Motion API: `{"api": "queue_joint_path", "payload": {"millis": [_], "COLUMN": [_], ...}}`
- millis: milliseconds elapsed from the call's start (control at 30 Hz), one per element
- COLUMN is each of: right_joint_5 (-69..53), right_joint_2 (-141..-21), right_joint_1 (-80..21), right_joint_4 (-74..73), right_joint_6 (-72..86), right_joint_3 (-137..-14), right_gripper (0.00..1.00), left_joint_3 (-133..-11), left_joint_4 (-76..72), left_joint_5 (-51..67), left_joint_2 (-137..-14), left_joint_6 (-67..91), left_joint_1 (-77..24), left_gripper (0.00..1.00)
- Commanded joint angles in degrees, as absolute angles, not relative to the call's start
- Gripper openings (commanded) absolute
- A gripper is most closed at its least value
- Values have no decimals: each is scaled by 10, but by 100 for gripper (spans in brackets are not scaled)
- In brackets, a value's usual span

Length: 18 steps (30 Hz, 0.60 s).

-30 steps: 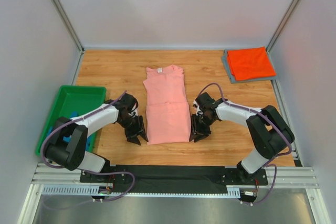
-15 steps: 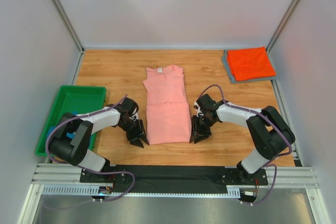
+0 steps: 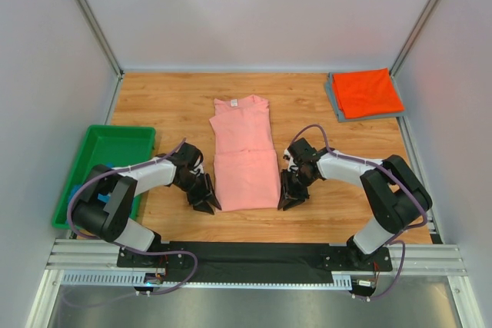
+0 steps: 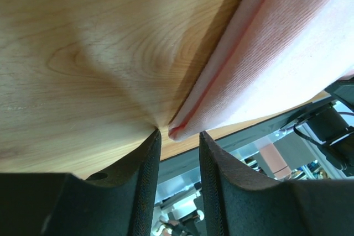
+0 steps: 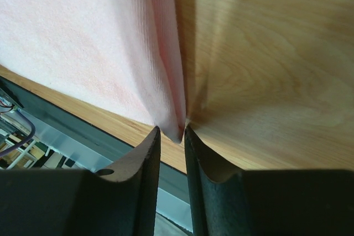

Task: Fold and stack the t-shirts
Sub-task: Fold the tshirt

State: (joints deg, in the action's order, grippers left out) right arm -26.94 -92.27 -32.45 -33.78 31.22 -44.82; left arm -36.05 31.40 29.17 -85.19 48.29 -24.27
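The salmon-pink t-shirt point(image 3: 244, 160) lies flat mid-table, its lower half folded up. My left gripper point(image 3: 206, 203) sits at its near left corner. In the left wrist view the jaws of my left gripper point(image 4: 178, 132) stand apart, and the corner of the pink t-shirt point(image 4: 287, 53) lies between the tips, unpinched. My right gripper point(image 3: 290, 199) is at the near right corner. There my right gripper point(image 5: 172, 130) has narrow jaws closely flanking the corner of the pink t-shirt point(image 5: 83, 37), which still rests on the wood. The orange-red t-shirt point(image 3: 367, 91) lies folded on the grey t-shirt point(image 3: 332, 99).
A green plastic bin point(image 3: 115, 140) stands at the left edge with some blue cloth inside. Grey walls enclose the table on three sides. The black base rail point(image 3: 254, 255) runs along the near edge, close behind both grippers.
My left gripper has slid right to the shirt's near left corner and its jaws have narrowed. The right gripper stayed at its corner, its jaws slightly closer together.
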Motion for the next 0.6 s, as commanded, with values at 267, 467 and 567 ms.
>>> {"api": "queue_joint_path", "payload": {"millis": [267,467,567], "right_joint_5": [-257,-260,-257], "right_joint_2": [-935,-898,-865], "right_joint_1": [-327,-328,-329], "right_joint_4": [-309,-326,-343], "right_joint_6": [301,308,313], "right_joint_3": [-443,-447,-446], "right_gripper": [7,0,0], "left_joint_3": [-344,-345,-345], "left_joint_4": [269,310,328], "left_joint_5": [274,275,276], "left_joint_2": [-859,-790,-760], "left_joint_6": [505,526,538], "left_joint_1": [-243,-246,-253], "left_gripper": [12,0,0]}}
